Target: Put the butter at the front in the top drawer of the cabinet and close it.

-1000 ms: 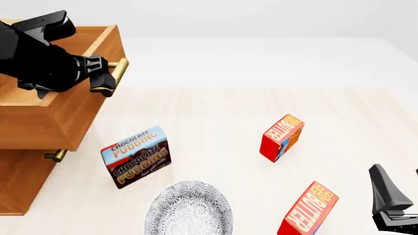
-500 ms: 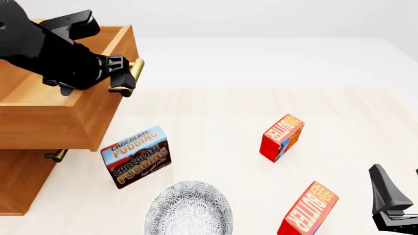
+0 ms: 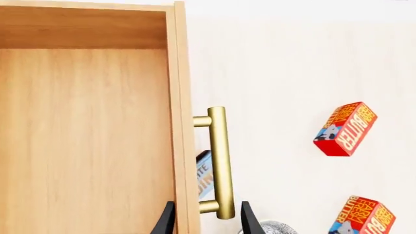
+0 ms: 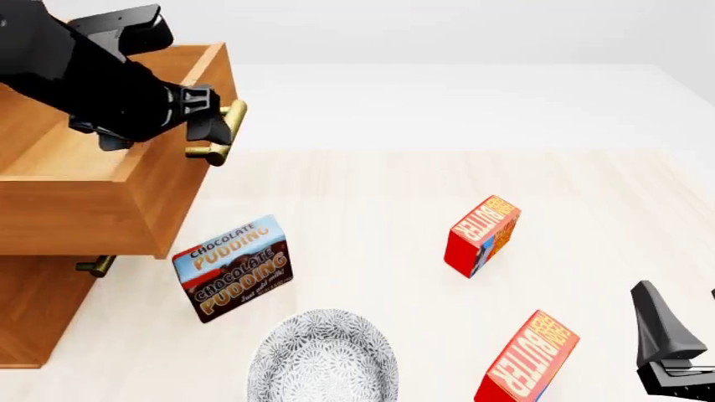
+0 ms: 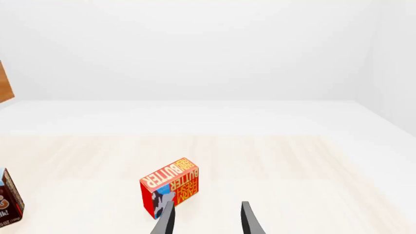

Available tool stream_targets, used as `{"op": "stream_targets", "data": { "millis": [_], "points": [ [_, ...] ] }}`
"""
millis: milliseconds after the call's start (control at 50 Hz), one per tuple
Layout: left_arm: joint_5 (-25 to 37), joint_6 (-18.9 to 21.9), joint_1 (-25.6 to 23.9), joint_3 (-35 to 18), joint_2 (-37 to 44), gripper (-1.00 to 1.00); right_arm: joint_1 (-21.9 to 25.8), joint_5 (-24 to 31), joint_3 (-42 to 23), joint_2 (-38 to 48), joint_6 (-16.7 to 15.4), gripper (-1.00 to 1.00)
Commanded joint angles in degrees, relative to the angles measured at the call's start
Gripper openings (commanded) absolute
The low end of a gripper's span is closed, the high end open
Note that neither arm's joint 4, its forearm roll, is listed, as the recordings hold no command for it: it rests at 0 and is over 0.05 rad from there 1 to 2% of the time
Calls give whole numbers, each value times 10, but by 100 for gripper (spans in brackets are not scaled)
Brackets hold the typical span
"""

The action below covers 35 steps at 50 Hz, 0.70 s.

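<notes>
The left tool [image 4: 213, 126] straddles the pulled-out top drawer's [image 4: 167, 197] brass handle [image 4: 221, 134], fingers spread. The right tool [image 5: 205, 219] waits open. The butter [image 4: 527, 358] stands on the table [image 4: 369, 193] at the front.

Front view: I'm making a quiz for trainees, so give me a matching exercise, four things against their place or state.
Things:
1. top drawer
2. pudding box
3. patterned bowl
4. left gripper

Places or states:
a. at the near edge
b. pulled open
c. fingers around the brass handle
d. upright beside the cabinet

Pairs: 1-b, 2-d, 3-a, 4-c
</notes>
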Motion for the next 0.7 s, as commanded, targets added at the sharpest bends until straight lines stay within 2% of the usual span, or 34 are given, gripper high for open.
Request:
{"op": "stream_targets", "data": {
  "millis": [20, 320, 700],
  "points": [
    [48, 48, 20, -66, -2, 100, 0, 0, 0, -1, 0, 100],
    [99, 88, 37, -114, -14, 100, 0, 0, 0, -1, 0, 100],
    [128, 151, -7, -146, -24, 100, 0, 0, 0, -1, 0, 100]
  ]
}}
